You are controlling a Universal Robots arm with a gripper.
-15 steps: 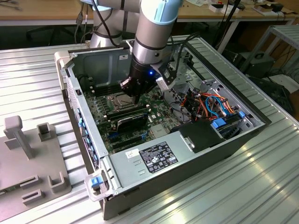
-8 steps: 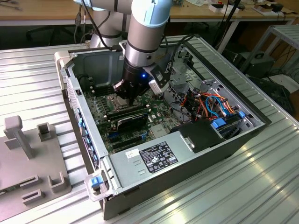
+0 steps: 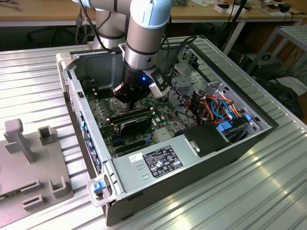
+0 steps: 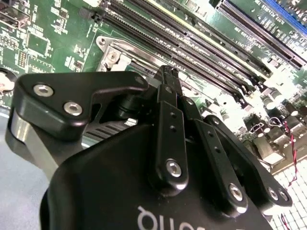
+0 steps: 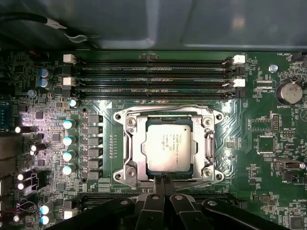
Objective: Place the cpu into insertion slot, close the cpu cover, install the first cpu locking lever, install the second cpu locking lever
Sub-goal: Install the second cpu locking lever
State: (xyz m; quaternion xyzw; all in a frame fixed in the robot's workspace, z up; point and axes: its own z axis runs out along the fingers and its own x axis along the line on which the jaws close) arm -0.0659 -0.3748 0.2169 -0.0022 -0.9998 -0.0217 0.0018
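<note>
Nearest in the exterior view: ribbed metal counter point(image 3: 240, 201), with a grey plastic fixture point(image 3: 29, 158) lying on it at that view's left. Just behind, an open computer case point(image 3: 192, 177) lying on its side. Inside its near end, a power supply carrying a white-and-black printed label point(image 3: 162, 161), print too small to make out. Beside that, orange and blue cables point(image 3: 218, 108) bundled toward the view's right.

Deeper in the case, the green motherboard point(image 5: 249, 120), marked with fine white lettering all over. Down over it, the black gripper point(image 5: 163, 178), fingers point(image 4: 168, 115) closed, tips pressed together at the edge of the socket frame; nothing is pinched between them.

Just beyond the tips, the cpu point(image 5: 169, 146), seated flat in the insertion slot point(image 5: 142, 143), printed text on its metal top. Around it, the cpu cover point(image 5: 207, 143) lying down flat, chip showing through its window. Cannot tell whether the thin wire levers along the frame are latched.

Farther on, long black memory slots point(image 5: 153, 79) and a coin battery point(image 5: 290, 92).
</note>
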